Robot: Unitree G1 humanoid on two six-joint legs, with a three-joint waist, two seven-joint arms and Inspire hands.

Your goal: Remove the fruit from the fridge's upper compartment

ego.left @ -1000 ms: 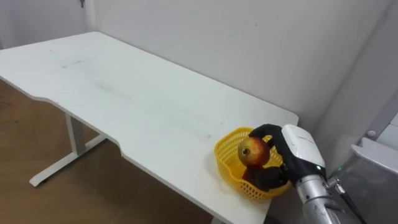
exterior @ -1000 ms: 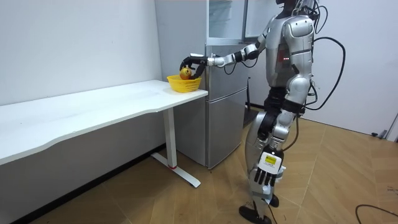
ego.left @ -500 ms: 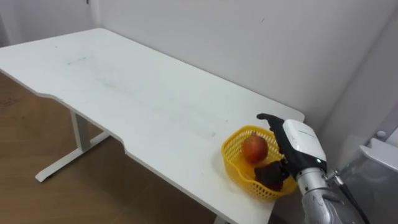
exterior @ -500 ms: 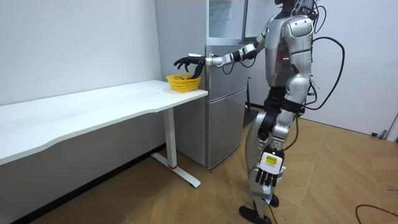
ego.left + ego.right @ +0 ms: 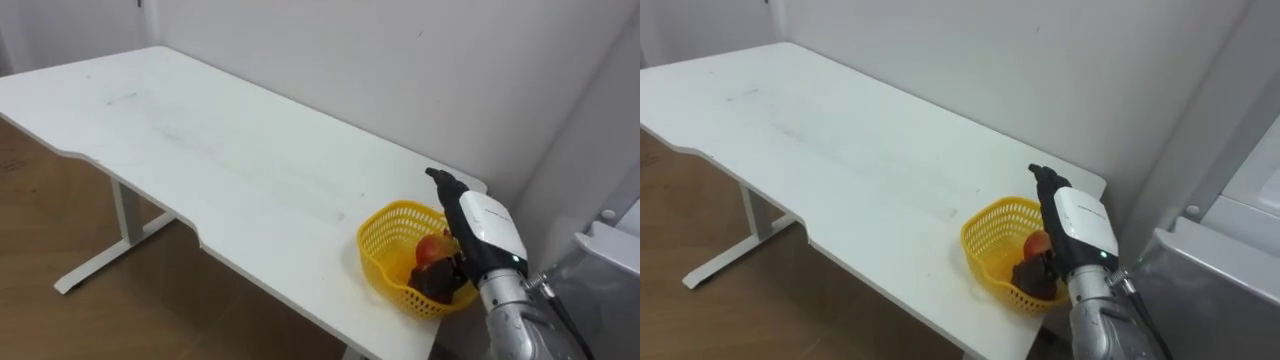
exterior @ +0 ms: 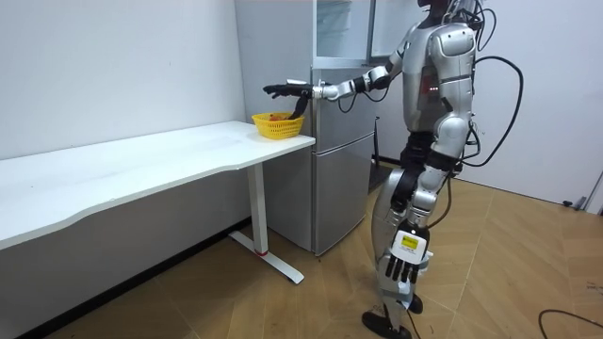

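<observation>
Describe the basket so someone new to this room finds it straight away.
Start at the white table against the wall and follow it to the end nearest the grey fridge. There, under the robot's open right hand, sits a round basket: the one yellow thing on it, with a red apple inside.

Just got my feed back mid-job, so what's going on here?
The robot stands beside the grey fridge, its right arm stretched over the end of the white table. Its right hand hovers open over the yellow plastic basket, and the red apple lies inside the basket. The left hand hangs relaxed at its side.
</observation>
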